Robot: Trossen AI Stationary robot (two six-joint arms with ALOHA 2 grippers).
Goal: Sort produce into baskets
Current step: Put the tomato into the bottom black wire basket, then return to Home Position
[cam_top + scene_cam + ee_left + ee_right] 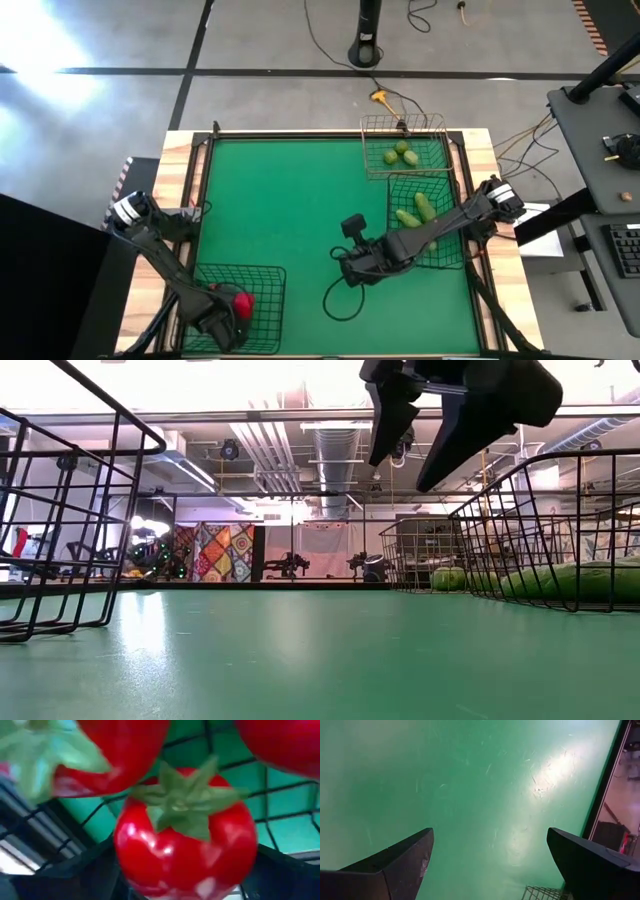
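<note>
My left gripper [228, 312] reaches into the black wire basket [262, 272] at the table's near left and is shut on a glossy red tomato [185, 845] with a green stem cap. Other red pieces [125, 750] lie close beside it in the basket. My right gripper [350, 268] hangs open and empty above the green mat at the table's middle; it also shows in the low view [410, 445]. Cucumber-like pieces [415, 210] lie in the right black basket [452, 255]. Small light-green pieces [400, 155] lie in the tan basket [372, 128]. My left gripper pinches the red tomato by its two opposite sides [122, 855] between its two fingers [75, 880]. The stem cap faces the wrist camera. The tomato is inside the basket; whether its underside rests on the wire floor I cannot tell.
The green mat [290, 200] lies bare between the baskets. A black cable loop [340, 300] hangs from my right gripper above the mat. The table's wooden rim [175, 180] runs along its sides.
</note>
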